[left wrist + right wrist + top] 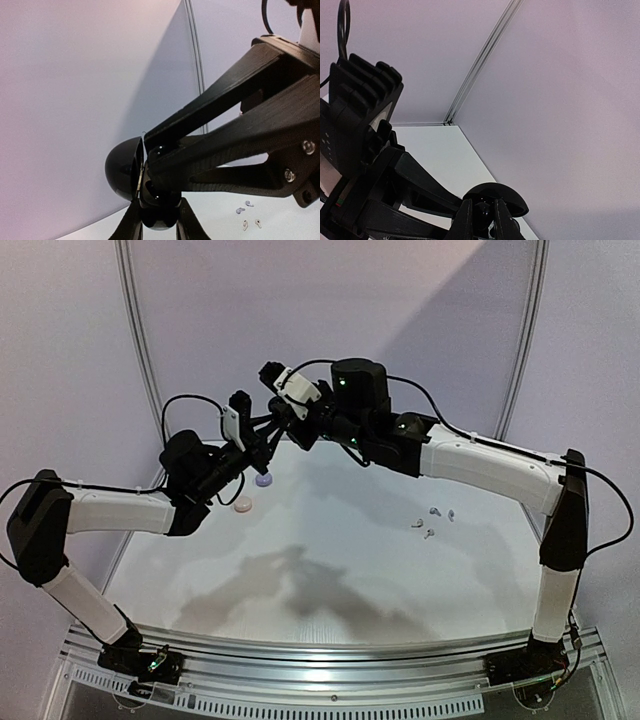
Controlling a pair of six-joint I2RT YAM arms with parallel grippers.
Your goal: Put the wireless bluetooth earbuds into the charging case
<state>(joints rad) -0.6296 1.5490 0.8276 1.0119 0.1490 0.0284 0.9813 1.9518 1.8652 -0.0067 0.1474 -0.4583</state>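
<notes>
My left gripper point(158, 224) is shut on the base of a black round charging case point(122, 172), held in the air with its lid open to the left. My right gripper point(483, 221) comes in from the upper right, shut on a small glossy black earbud point(483, 212) at the case's open mouth, under the lid point(510, 194). In the top view both grippers point(268, 438) meet above the table's far left. Two lavender-grey earbuds point(443, 512) and two white earbuds point(422, 529) lie loose on the table at the right; they also show in the left wrist view point(248, 215).
A lavender round case point(263, 479) and a pale pinkish-white round case point(242, 505) sit on the white table point(330, 580) just below the grippers. Pale curtain walls with vertical poles point(140, 350) close in the back and sides.
</notes>
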